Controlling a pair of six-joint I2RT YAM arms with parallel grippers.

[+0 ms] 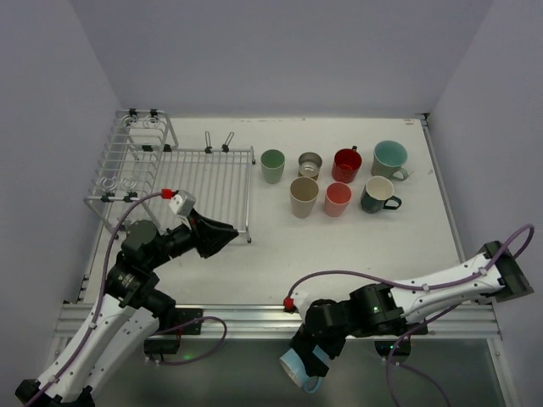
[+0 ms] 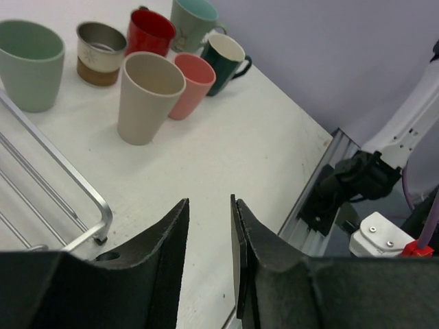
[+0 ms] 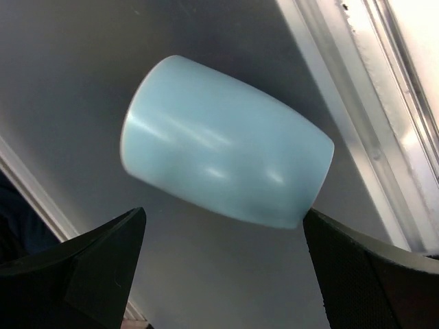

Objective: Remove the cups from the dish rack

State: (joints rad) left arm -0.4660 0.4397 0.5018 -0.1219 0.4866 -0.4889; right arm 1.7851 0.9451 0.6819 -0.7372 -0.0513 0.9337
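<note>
The silver wire dish rack (image 1: 208, 186) stands at the table's left; no coloured cup shows in it. Seven cups stand in two rows right of it: pale green (image 1: 272, 165), metallic (image 1: 310, 164), red (image 1: 346, 164), large teal (image 1: 389, 158), beige (image 1: 304, 196), pink (image 1: 338, 198), dark teal (image 1: 377, 194). My left gripper (image 1: 227, 237) hovers by the rack's front right corner, jaws a little apart and empty (image 2: 209, 200). My right gripper (image 1: 312, 356) hangs just past the table's front edge, wide open (image 3: 223, 212). A light blue cup (image 3: 226, 168) lies on its side just beyond its fingertips, not gripped.
The aluminium frame rail (image 1: 254, 318) runs along the table's front edge, with a grey lower surface (image 3: 206, 274) beneath it where the blue cup (image 1: 299, 371) lies. Purple cables loop from both arms. White walls close the back and sides.
</note>
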